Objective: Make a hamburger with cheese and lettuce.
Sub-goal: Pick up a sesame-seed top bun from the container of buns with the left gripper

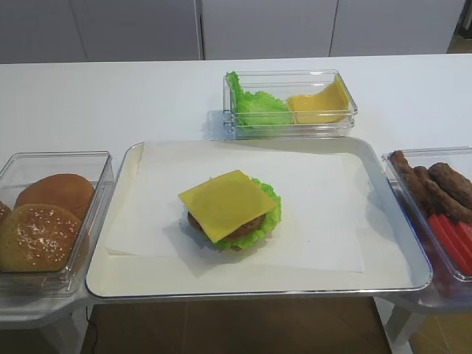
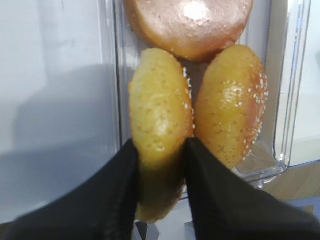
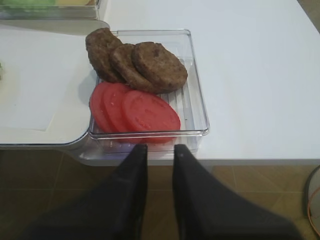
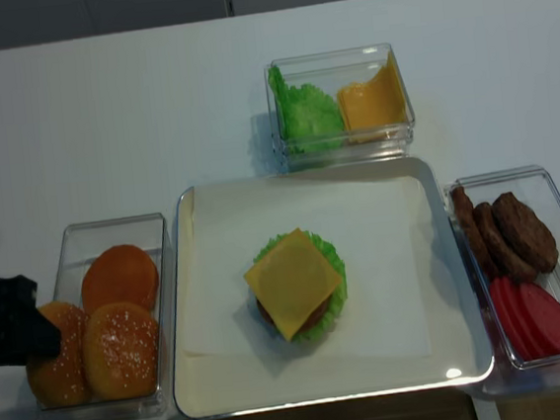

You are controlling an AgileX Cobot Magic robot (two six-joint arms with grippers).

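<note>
Cheese (image 1: 227,202) atop patty atop lettuce, on tray (image 1: 125,243) mid-surface (image 1: 110,96). Bun bin (image 1: 88,169) to the left, patty-and-tomato bin (image 4: 556,188) to the right, greens bin (image 1: 291,77) behind.

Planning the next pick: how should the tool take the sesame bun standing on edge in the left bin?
Grip the on-edge sesame bun across its thin faces from above: the left tool already straddles it, one finger per flat side, beside its neighbouring bun.

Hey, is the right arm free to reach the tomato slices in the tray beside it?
Probably yes: the right gripper hangs mostly shut but looks empty just short of the clear tray, and the tomato slices lie uncovered at its near end.
</note>
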